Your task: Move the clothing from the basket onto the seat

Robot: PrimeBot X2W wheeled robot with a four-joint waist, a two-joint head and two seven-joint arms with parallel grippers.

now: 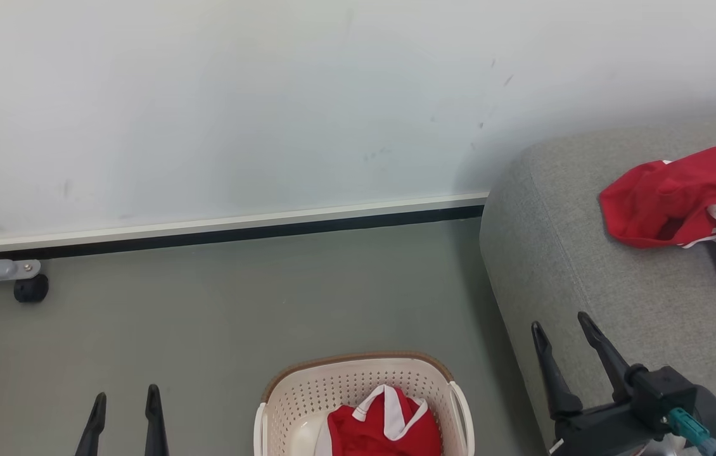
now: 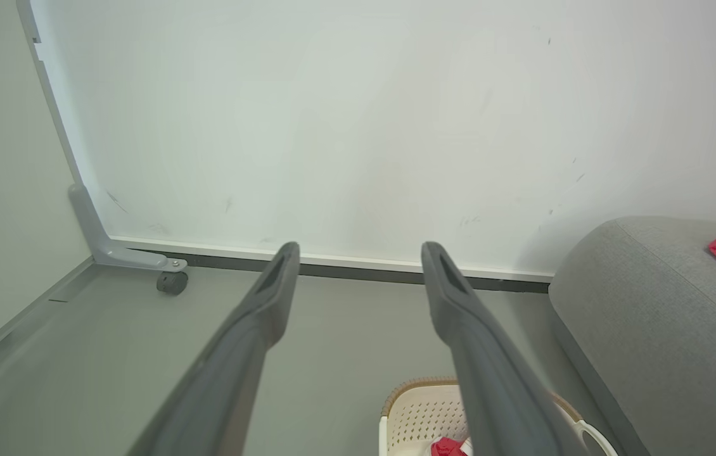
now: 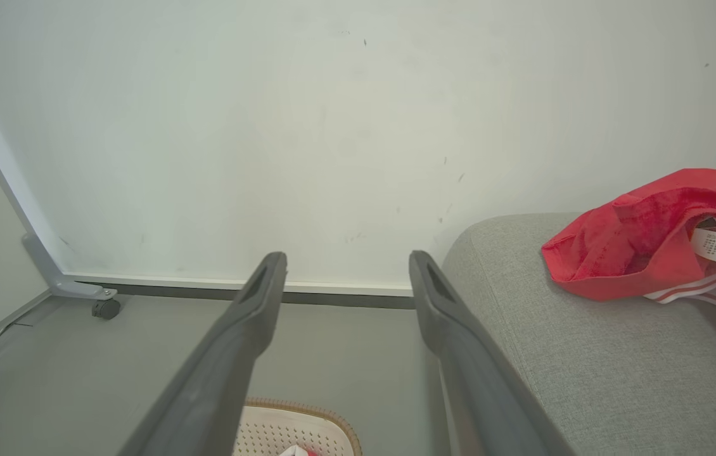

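- At the bottom edge of the head view, the left gripper (image 1: 127,392) shows its two long dark fingers, spread apart and empty, over bare floor left of the basket.
- Beside it, at bottom centre, the oval cream-white perforated plastic basket (image 1: 307,396) with a brown woven-look rim stands on the grey-green floor (image 1: 206,304). A bright red soft garment with a white collar (image 1: 370,434) lies crumpled inside it.
- At lower right, the right gripper (image 1: 559,321) shows against the seat's near-left edge, fingers spread, holding nothing.
- The large grey woven-fabric seat cushion (image 1: 586,285), round-cornered, sits just right of the basket.
- Farther back on that cushion, a second bright red garment with white stripes (image 1: 675,196) and a white label lies in a heap, well apart from both grippers.
- Beyond stands a pale wall panel (image 1: 269,114) with white lower trim; at far left a small black caster (image 1: 31,288) sits under a grey metal bracket.
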